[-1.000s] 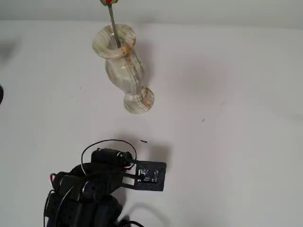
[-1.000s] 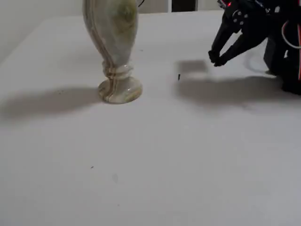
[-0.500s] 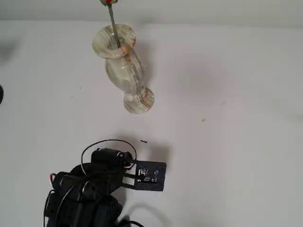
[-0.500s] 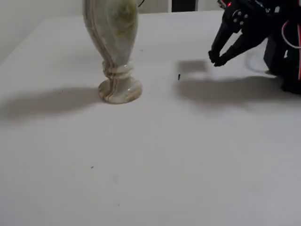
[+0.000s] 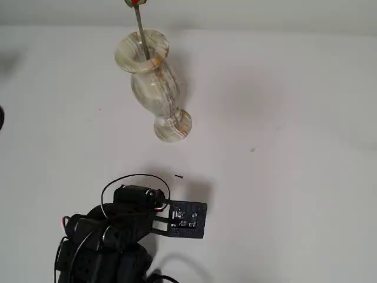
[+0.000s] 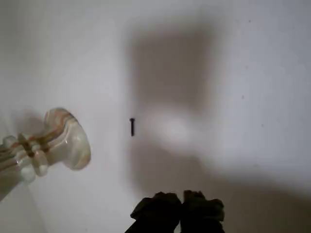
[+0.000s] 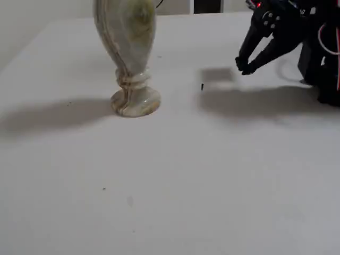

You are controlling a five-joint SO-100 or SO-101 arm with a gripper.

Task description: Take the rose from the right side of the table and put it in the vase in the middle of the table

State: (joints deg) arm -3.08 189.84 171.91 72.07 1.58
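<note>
The cream marbled vase (image 5: pixel 154 85) stands upright on the white table (image 5: pixel 283 118). The rose (image 5: pixel 136 5) stands in the vase's mouth, its thin stem rising to a red head cut by the top edge of a fixed view. The other fixed view shows the vase (image 7: pixel 127 53) up to its body only, and the wrist view shows its round foot (image 6: pixel 68 141), ringed stem and the start of its body. My gripper (image 7: pixel 244 67) hangs shut and empty above the table, well apart from the vase, with its fingertips touching. From the wrist, the gripper (image 6: pixel 181 204) shows at the bottom edge.
A tiny dark screw-like speck (image 5: pixel 179 175) lies on the table between the arm and the vase; the speck (image 6: pixel 132 126) also shows from the wrist. The folded black arm (image 5: pixel 118 236) sits at the bottom of a fixed view. The table's far edge (image 5: pixel 265 26) runs behind the vase.
</note>
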